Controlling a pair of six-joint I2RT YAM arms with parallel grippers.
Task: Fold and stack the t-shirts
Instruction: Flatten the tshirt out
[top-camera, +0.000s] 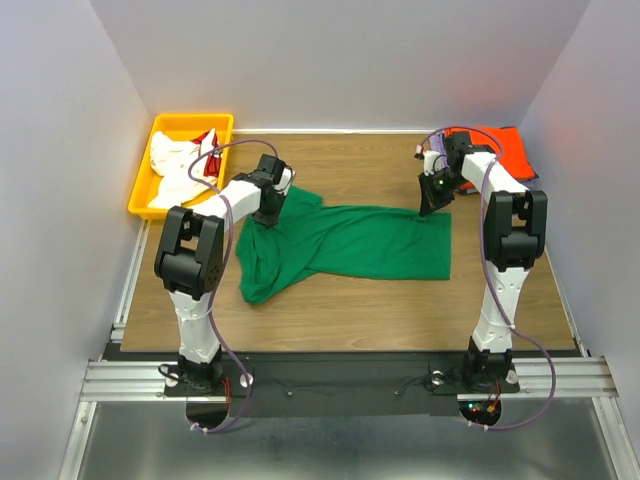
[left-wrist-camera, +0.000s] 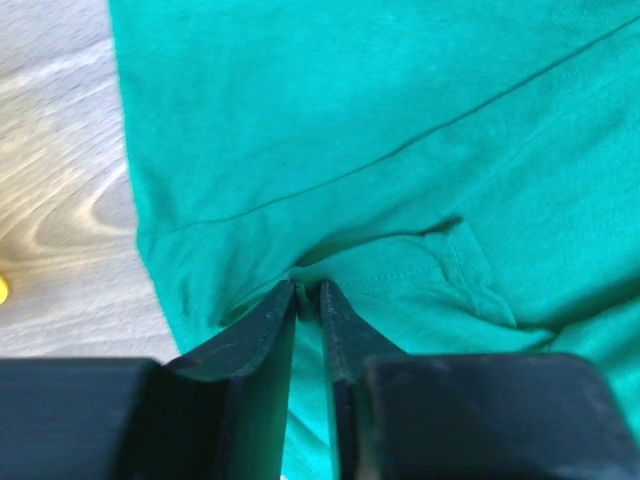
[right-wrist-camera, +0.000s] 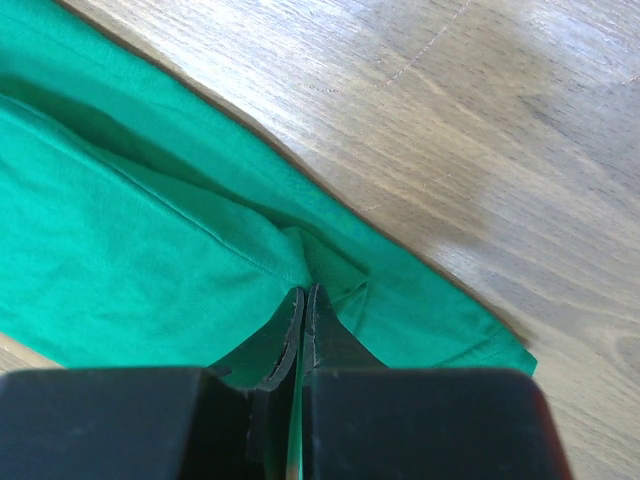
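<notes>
A bright green t-shirt (top-camera: 350, 245) lies spread across the middle of the table, bunched at its left end. My left gripper (top-camera: 268, 213) is shut on a fold of it near the left top edge; the left wrist view shows the jaws pinching the green t-shirt (left-wrist-camera: 400, 150) at the tips (left-wrist-camera: 308, 292). My right gripper (top-camera: 432, 208) is shut on the shirt's top right corner, its jaws closed on the green t-shirt (right-wrist-camera: 130, 260) at the tips (right-wrist-camera: 305, 292). An orange t-shirt (top-camera: 500, 148) lies at the back right. White and red shirts (top-camera: 180, 165) lie in the bin.
A yellow plastic bin (top-camera: 150, 165) stands at the back left corner. Grey walls close in the table on three sides. Bare wooden tabletop (top-camera: 400, 310) shows in front of the green shirt and behind it (right-wrist-camera: 480, 120).
</notes>
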